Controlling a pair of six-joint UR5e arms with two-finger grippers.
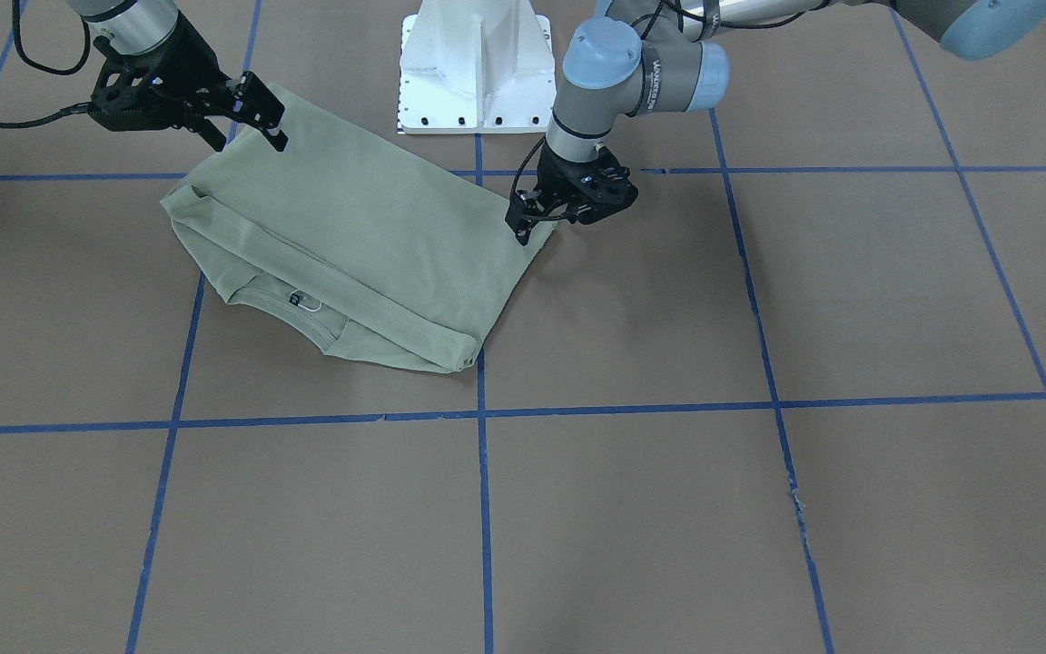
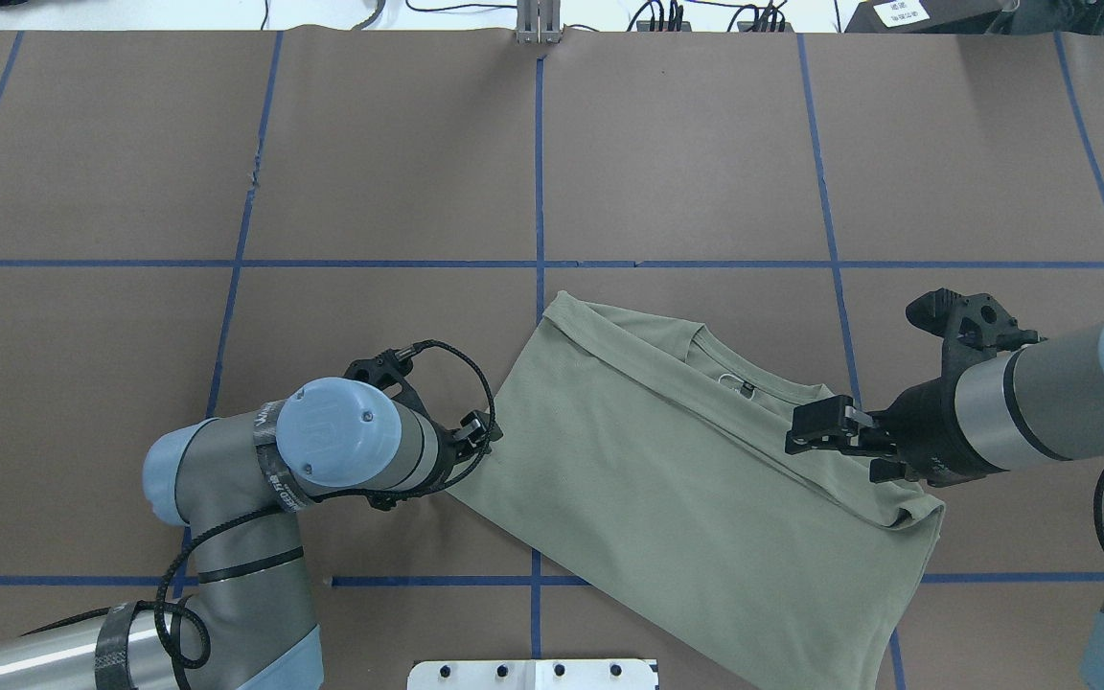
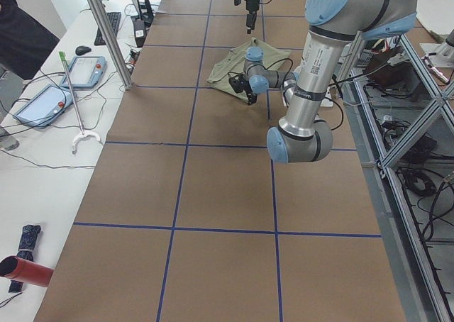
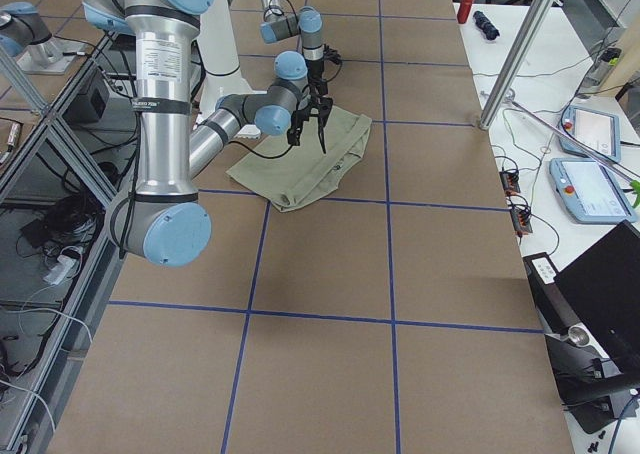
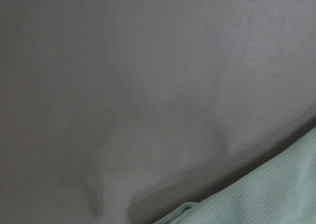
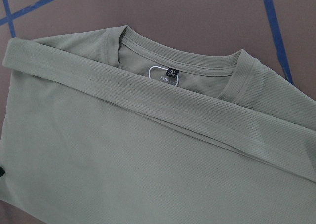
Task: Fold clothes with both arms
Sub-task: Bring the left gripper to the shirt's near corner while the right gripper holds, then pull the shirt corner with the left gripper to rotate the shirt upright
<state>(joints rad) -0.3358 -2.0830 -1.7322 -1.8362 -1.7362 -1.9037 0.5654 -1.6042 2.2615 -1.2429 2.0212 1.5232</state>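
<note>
A: Where is the sage-green long-sleeved knit shirt [image 2: 686, 508] being shown?

B: It is being carried, folded flat, by the brown paper-covered worktop [image 2: 130, 144], which is being divided into squares by blue tape lines [image 2: 538, 192]. The shirt is lying mostly on the robot's right of the middle line, close to the white metal pedestal base [image 1: 476, 73]. Its ribbed collar [image 6: 197, 66] is being turned away from the robot, with the black neck label [image 6: 172, 70] being shown inside it. A folded sleeve [image 6: 148, 110] is being laid as a band across the body just below the collar.

A: How is the left arm's black two-finger claw [image 1: 526, 227] being held?

B: It is being held low, at the shirt's corner on the robot's left. Whether its jaws are apart or clamped on the cloth cannot be told; only bare worktop and a shirt edge are being shown by its wrist camera.

A: And the right arm's claw [image 1: 249, 136]?

B: It is being held above the shirt's opposite end, with its fingers being spread apart.
</note>
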